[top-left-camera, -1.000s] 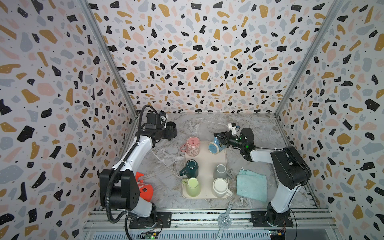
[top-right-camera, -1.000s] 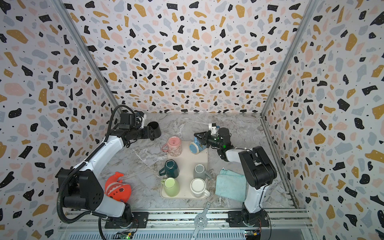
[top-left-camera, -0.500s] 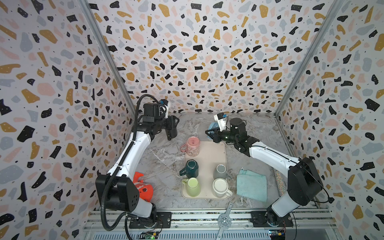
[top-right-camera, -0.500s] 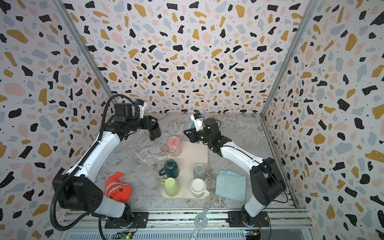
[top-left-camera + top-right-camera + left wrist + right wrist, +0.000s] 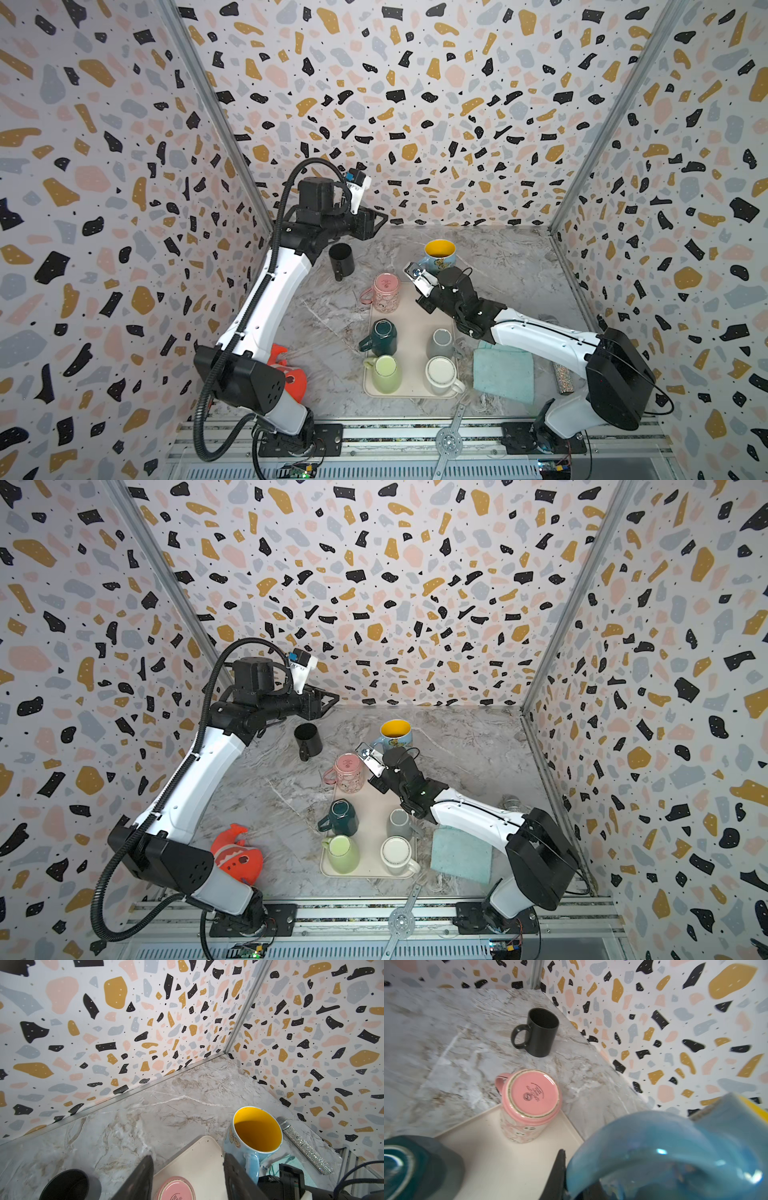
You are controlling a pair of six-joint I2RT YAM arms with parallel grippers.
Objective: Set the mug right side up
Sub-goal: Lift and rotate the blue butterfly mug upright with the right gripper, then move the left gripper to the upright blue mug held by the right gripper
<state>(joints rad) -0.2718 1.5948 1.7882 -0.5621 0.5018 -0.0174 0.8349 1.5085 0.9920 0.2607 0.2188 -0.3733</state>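
Standing upright (yellow inside showing), the blue mug is seen just past the far edge of the tray, its handle clamped by the right gripper. The left gripper is held spread and empty, raised above the black mug at far left.

Left hand open, raised; right hand raised too, but lower, clamped on mug handle.

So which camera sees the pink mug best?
The right wrist view: the pink mug sits mid-picture, upside down, base stamp and handle clear. Both top views show it small at the tray's far corner. The left wrist view catches only part of its base.
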